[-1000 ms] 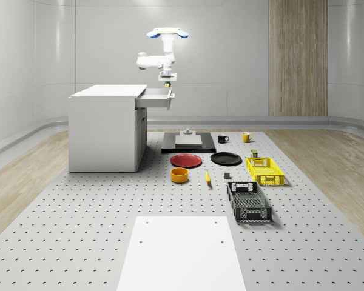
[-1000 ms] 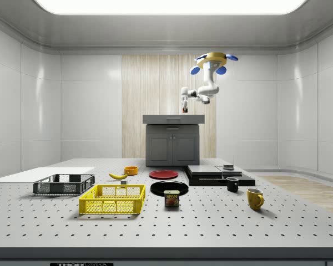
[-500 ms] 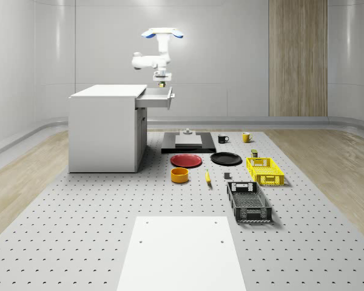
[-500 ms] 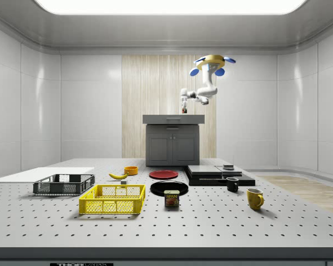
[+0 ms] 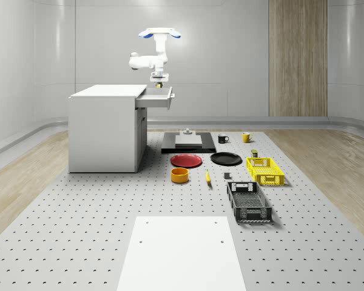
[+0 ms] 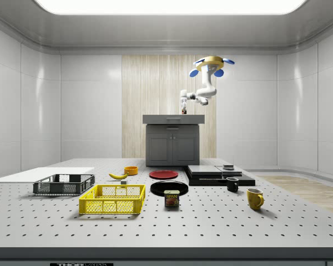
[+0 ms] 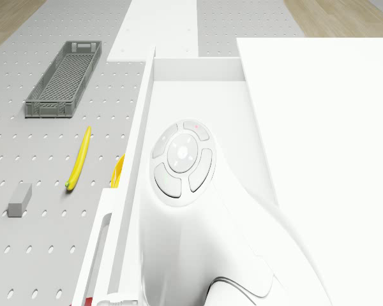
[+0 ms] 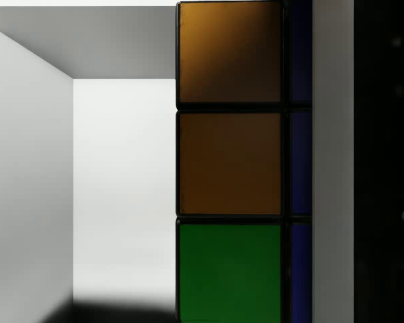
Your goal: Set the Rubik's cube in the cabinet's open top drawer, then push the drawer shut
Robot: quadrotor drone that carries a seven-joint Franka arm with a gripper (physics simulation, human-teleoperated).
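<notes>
One cube is in play, pinched in the end effector, which hangs just above the open top drawer of the cabinet. The wrist view shows the cube's orange and green tiles close against the camera, with the drawer's white floor and one wall beyond. The drone hovers above the drawer, arm reaching down into the opening.

Risks, as judged from here:
- The cube appears to sit nearer one drawer wall than the middle. If released while off-centre, it could strike the rim and fall outside onto the counter.
- Releasing from height could let the cube bounce or roll inside the drawer; lowering first would be safer.
- Hover drift could bring the arm against the drawer wall or front and nudge the drawer partly shut before the cube is in.
- The push to close is not yet begun; the arm must clear the opening first.

Surroundings: on the counter below the drawer's front stand a red plate, a black plate, an orange bowl, a banana, a grey crate and a yellow crate. None stands between end effector and drawer.
</notes>
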